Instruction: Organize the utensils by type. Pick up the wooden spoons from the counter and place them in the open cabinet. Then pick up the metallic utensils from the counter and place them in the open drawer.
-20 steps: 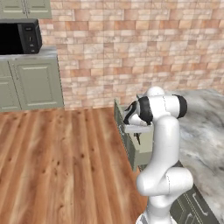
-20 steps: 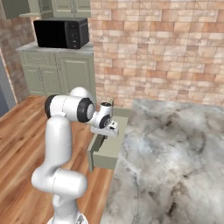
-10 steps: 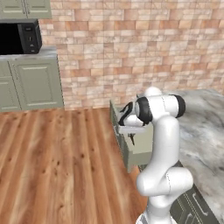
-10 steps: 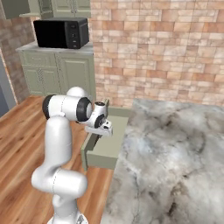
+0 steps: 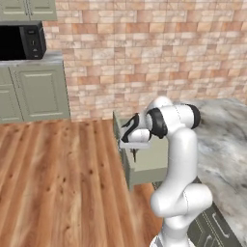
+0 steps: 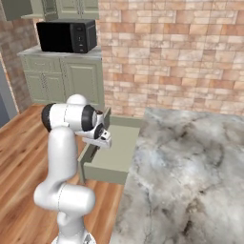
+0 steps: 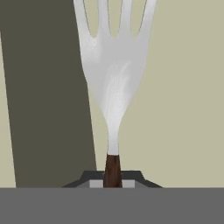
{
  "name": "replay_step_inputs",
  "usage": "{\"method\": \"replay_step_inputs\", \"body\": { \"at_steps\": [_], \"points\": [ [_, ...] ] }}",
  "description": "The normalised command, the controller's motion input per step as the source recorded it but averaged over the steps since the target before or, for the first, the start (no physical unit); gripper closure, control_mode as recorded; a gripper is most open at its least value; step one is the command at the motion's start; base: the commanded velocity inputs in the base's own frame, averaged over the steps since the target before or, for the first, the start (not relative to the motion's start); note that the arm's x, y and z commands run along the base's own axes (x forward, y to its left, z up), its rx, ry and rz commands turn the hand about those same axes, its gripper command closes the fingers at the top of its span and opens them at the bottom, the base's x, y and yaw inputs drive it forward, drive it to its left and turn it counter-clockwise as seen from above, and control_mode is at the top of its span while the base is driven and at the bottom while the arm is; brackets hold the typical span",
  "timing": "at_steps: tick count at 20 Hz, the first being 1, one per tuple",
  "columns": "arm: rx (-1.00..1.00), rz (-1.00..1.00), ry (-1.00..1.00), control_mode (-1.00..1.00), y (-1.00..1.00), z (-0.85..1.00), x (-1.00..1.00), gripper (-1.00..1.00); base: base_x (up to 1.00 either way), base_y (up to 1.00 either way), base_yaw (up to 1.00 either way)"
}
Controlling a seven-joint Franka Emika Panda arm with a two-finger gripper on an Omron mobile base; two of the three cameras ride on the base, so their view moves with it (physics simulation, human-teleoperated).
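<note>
Nearest, in the hand view, the two-finger gripper (image 7: 113, 183) is clamped tight on one small fork with a pale silvery head and a thin dark brown handle (image 7: 112, 83). The handle rises from between the fingers. Three gaps between the prongs show, and the prong ends run off the top edge, so I cannot count the prongs for certain. Behind the fork lies the plain greyish-green inside of the one wide, shallow sage-green drawer (image 7: 183, 100), with a darker shaded band to one side.

In the left base view the gripper (image 5: 134, 153) hangs over that open drawer (image 5: 153, 161), the fork (image 5: 134, 156) a thin dark sliver pointing down from it. The right base view shows the gripper (image 6: 96, 145) above the drawer's near left part (image 6: 114, 155).

Beside the drawer spreads the grey-white marbled stone counter (image 6: 190, 167).

Farther off stand one black microwave (image 6: 66, 36) on sage-green base cabinets (image 6: 66, 78), and a brick wall (image 6: 176, 52).
</note>
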Motion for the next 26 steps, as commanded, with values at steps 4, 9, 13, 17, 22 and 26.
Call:
{"method": "replay_step_inputs", "body": {
  "at_steps": [4, 9, 13, 17, 22, 26],
  "points": [
    [0.0, -0.13, 0.0, -1.0, 0.57, 0.0, 0.0, 1.0, 0.0, 0.0, 0.0],
    [0.0, -0.11, 0.0, -1.0, 0.57, 0.0, 0.02, 1.0, 0.0, 0.0, 0.0],
    [0.0, -0.05, 0.03, -1.0, 0.58, -0.02, 0.21, 1.0, 0.0, 0.0, 0.0],
    [0.0, 0.0, 0.09, -1.0, 0.57, -0.01, 0.36, 1.0, 0.0, 0.0, 0.0],
    [0.0, 0.0, 0.16, -1.0, 0.55, 0.0, 0.44, 1.0, 0.0, 0.0, 0.0],
    [0.0, 0.0, 0.18, -1.0, 0.53, 0.0, 0.46, 1.0, 0.0, 0.0, 0.0]
  ]
}}
